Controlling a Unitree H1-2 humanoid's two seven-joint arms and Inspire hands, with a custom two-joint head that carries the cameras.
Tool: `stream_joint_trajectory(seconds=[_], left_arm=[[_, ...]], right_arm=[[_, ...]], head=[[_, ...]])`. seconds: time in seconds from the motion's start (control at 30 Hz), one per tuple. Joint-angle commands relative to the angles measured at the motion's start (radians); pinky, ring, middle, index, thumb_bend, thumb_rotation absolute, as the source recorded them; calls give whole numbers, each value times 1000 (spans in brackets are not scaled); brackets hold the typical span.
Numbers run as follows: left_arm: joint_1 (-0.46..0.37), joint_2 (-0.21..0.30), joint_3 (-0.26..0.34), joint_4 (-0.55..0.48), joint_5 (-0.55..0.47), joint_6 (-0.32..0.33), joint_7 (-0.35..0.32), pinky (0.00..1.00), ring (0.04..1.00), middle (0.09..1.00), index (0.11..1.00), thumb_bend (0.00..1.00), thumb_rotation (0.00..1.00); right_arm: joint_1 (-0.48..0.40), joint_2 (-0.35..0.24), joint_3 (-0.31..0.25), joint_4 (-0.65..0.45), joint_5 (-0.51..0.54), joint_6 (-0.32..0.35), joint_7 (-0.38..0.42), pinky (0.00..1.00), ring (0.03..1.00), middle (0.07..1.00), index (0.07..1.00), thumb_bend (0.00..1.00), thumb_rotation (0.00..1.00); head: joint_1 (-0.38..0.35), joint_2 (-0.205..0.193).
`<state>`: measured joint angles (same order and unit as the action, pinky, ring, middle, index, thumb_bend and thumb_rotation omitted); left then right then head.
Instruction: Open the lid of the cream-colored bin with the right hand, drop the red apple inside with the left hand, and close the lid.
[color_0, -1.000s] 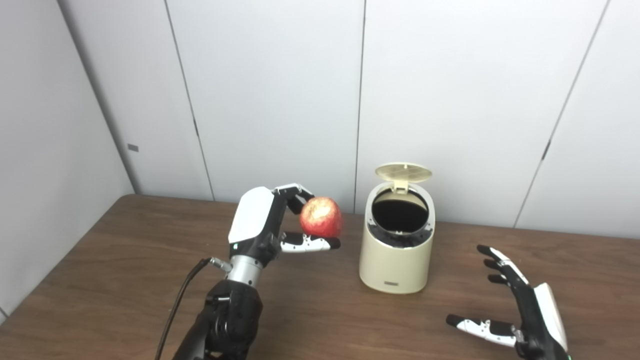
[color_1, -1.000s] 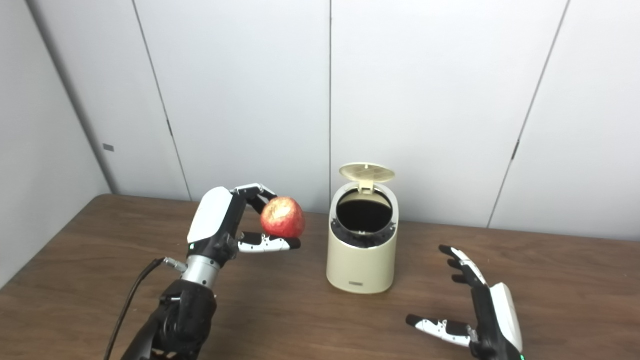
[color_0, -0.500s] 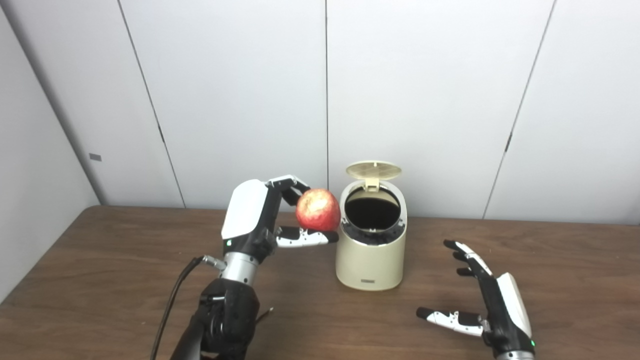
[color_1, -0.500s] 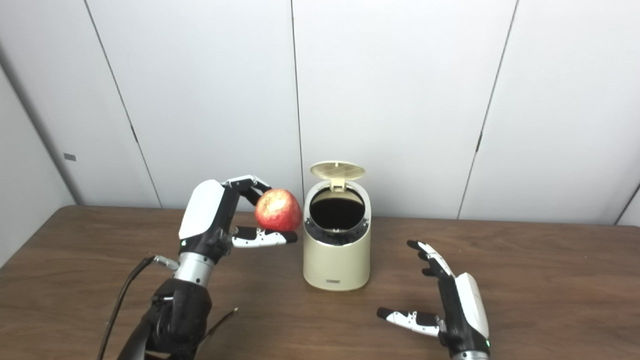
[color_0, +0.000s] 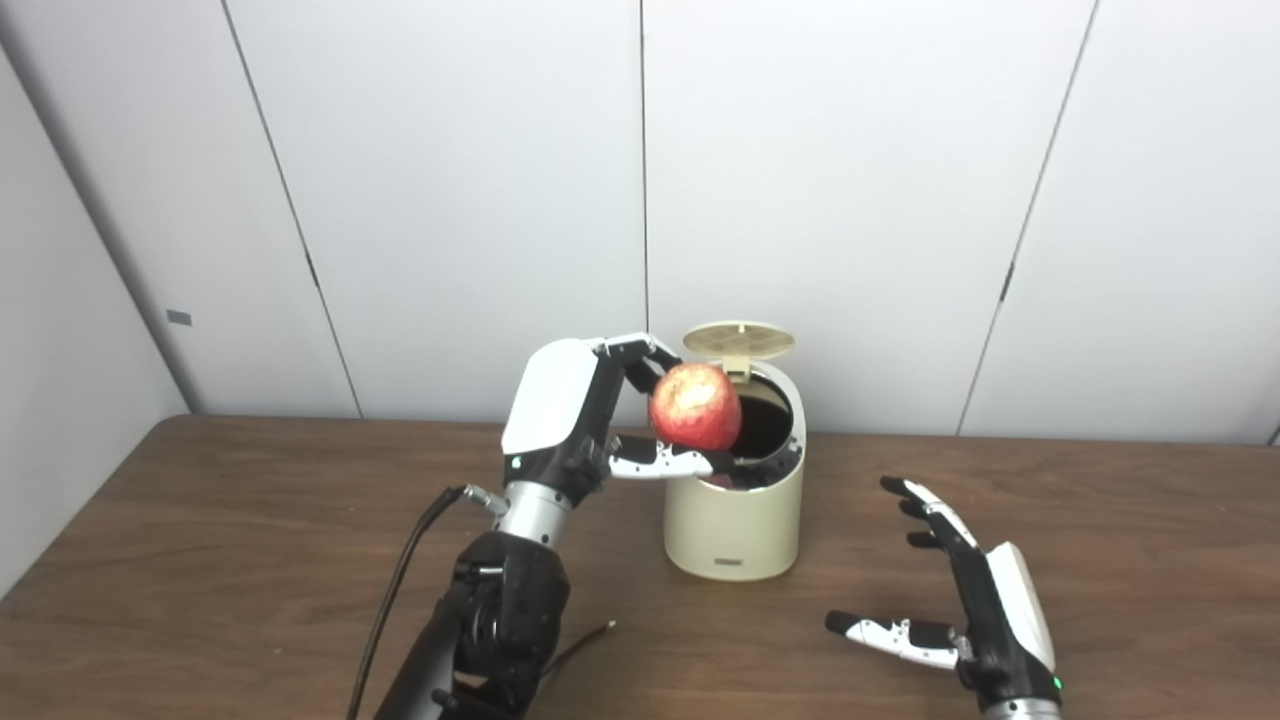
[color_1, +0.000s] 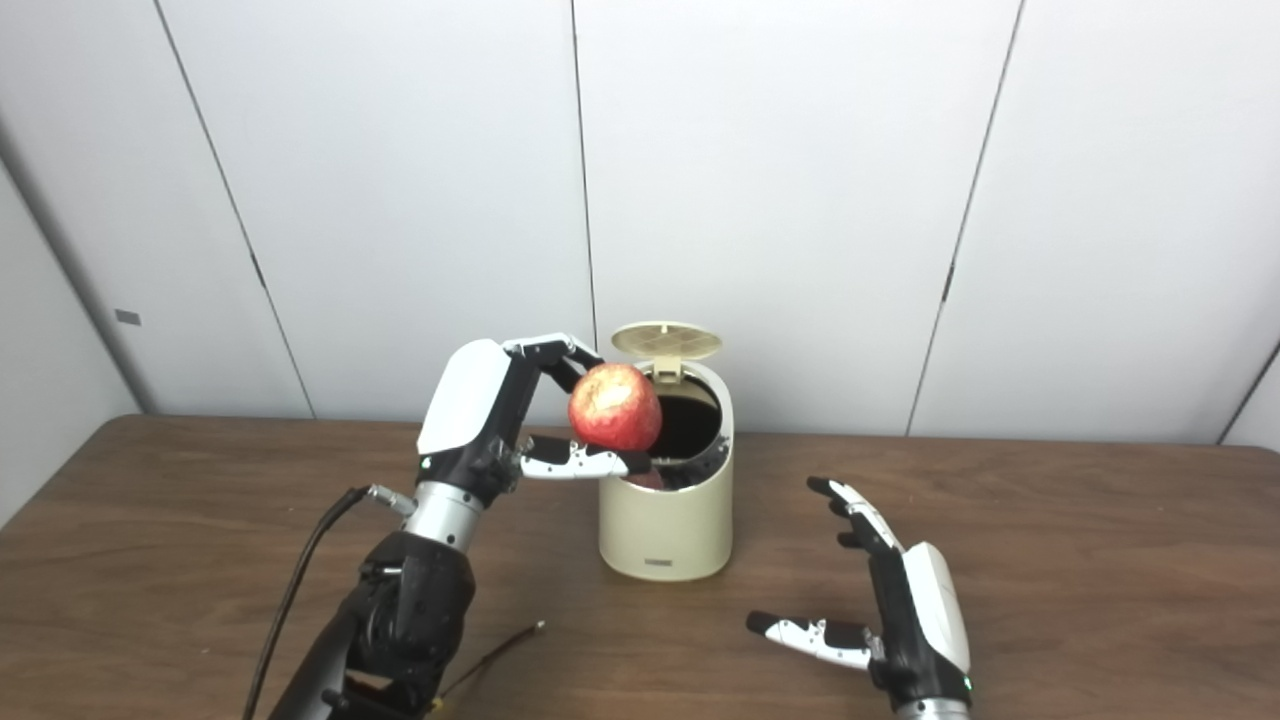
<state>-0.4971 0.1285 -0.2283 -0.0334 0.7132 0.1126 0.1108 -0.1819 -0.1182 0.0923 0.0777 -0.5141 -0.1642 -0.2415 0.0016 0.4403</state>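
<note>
A cream-colored bin (color_0: 735, 520) stands on the wooden table near the back wall, its round lid (color_0: 738, 338) swung up and open. The red apple (color_0: 695, 406) hangs over the bin's left rim, partly covering the dark opening. My left hand (color_0: 590, 425) is shut on the apple, fingers over its top and thumb beneath. To the right of the bin, my right hand (color_0: 965, 610) rests low over the table, open with fingers spread and nothing in it. In the right eye view the apple (color_1: 614, 407) and bin (color_1: 665, 525) show the same way.
A black cable (color_0: 400, 590) trails from my left wrist down toward the table's front edge. White wall panels rise directly behind the bin. Bare brown table (color_0: 220, 560) stretches to the left and to the far right.
My left hand has carried the apple rightward and slightly up, from beside the bin to over its left rim. The right hand stays open in about the same place. The camera view shifted.
</note>
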Motion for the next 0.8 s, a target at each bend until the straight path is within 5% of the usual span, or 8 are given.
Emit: stream_joint_trajectory(seconds=[0.0,0.6,0.77], left_arm=[[-63,-11,-2,-4,11,-35,29,797,569,472,498,524,0],[-85,-63,-2,133,4,-108,127,679,553,465,500,525,0],[-97,-67,-14,200,49,-147,222,857,582,478,492,525,0]], right_arm=[[-32,11,3,-10,1,-41,-22,705,828,876,821,743,183],[-32,30,7,-27,2,-32,-26,717,833,881,830,749,224],[-33,34,7,-28,-3,-28,-28,706,830,880,828,762,255]], head=[[-1,0],[-26,4],[-31,5]])
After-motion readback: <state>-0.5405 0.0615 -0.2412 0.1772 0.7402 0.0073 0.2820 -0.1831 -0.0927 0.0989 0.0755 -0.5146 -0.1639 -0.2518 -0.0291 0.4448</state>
